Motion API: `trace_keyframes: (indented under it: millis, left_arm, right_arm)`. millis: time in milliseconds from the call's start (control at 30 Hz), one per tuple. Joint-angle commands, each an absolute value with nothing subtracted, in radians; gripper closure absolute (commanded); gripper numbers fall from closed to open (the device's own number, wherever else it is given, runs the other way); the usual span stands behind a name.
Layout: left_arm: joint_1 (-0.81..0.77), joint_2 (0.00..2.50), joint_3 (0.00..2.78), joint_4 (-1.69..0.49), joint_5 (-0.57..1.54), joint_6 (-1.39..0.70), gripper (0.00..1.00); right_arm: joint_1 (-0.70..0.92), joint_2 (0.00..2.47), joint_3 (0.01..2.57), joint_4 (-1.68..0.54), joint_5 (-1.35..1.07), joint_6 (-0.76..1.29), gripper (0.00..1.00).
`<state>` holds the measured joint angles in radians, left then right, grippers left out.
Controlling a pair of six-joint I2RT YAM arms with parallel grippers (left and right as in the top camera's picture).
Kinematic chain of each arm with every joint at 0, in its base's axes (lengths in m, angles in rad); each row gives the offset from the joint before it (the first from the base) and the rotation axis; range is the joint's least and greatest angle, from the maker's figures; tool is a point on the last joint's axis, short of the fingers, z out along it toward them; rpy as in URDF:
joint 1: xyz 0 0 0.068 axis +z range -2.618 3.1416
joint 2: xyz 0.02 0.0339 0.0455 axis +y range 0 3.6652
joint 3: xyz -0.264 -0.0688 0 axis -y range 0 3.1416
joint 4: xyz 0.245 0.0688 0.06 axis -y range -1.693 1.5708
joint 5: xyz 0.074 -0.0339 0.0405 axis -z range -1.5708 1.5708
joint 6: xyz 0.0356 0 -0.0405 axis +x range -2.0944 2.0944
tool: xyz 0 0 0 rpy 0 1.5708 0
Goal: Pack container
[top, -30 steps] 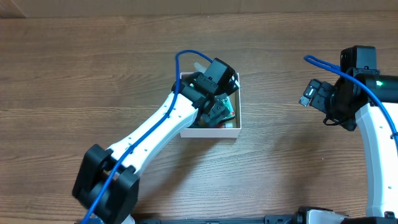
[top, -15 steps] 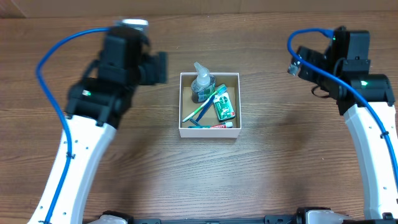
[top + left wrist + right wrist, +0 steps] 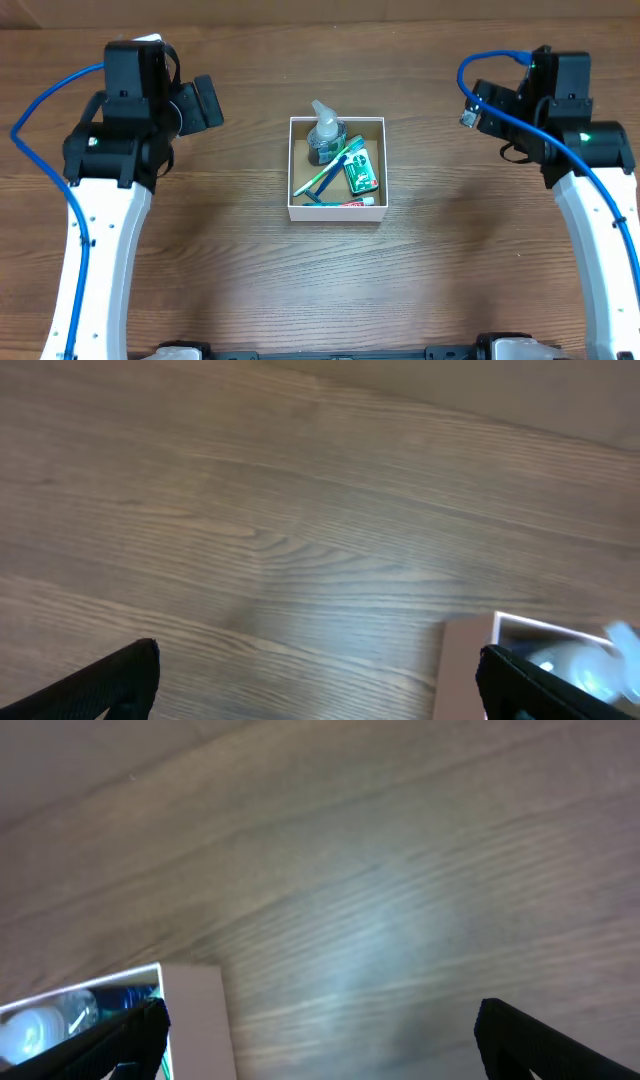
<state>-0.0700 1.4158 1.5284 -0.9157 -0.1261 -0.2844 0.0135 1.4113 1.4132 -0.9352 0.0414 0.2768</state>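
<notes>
The small square white-walled cardboard container point(image 3: 336, 212) sits mid-table on the brown wood-grain tabletop point(image 3: 250, 280), holding a clear plastic bottle point(image 3: 324, 138) and a green packet point(image 3: 362, 172). The left gripper point(image 3: 318, 652) and right gripper point(image 3: 322, 1010) hang well apart from it, one on each side, fingers spread wide and empty.

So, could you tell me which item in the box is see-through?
The bottle at the far edge of the container; the toothbrushes, green packet and tube are opaque.
</notes>
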Motion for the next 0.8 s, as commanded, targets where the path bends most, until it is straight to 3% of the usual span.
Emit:
trace_keyframes:
  millis: [0, 500, 767]
  left_arm:
    - [-0.068, 1.253, 1.483, -0.914, -0.048, -0.203, 0.0]
    - [-0.068, 0.454, 1.047, -0.925, -0.037, -0.207, 0.0]
    - [-0.068, 0.321, 0.92, -0.964, -0.087, -0.248, 0.0]
  right_arm:
    - [0.01, 1.282, 1.419, -0.959, 0.077, 0.319, 0.0]
    - [0.01, 0.749, 1.001, -0.962, 0.076, 0.342, 0.0]
    - [0.01, 0.633, 0.931, -1.012, 0.128, 0.349, 0.0]
